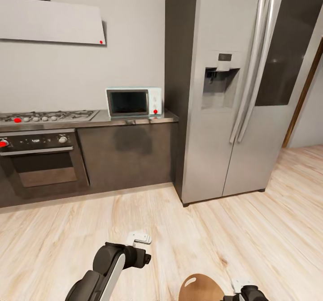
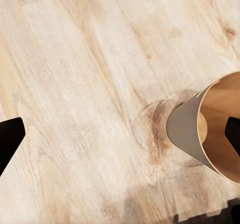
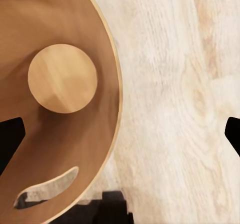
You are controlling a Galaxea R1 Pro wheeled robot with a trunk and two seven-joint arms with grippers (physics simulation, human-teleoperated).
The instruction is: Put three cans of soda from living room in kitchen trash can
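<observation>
The trash can (image 1: 200, 288) stands on the wood floor at the bottom of the head view, its tan-brown inside facing up. From above, the right wrist view looks into the can (image 3: 75, 19); its round bottom (image 3: 62, 79) is bare. My right gripper (image 3: 120, 134) is open and hangs over the can's rim, one finger over the inside and one over the floor. My left gripper (image 2: 120, 136) is open above the floor, with the grey-white can (image 2: 187, 129) beside it. In the head view the left gripper (image 1: 138, 238) hovers left of the can. The soda cans are out of view.
The kitchen lies ahead: an oven with red knobs (image 1: 40, 162) and a gas hob (image 1: 49, 116) at left, a microwave (image 1: 133, 102) on the grey counter, dark cabinets (image 1: 125, 155) below. A tall steel fridge (image 1: 224, 90) stands at right. Light wood floor (image 1: 179, 229) spreads in front.
</observation>
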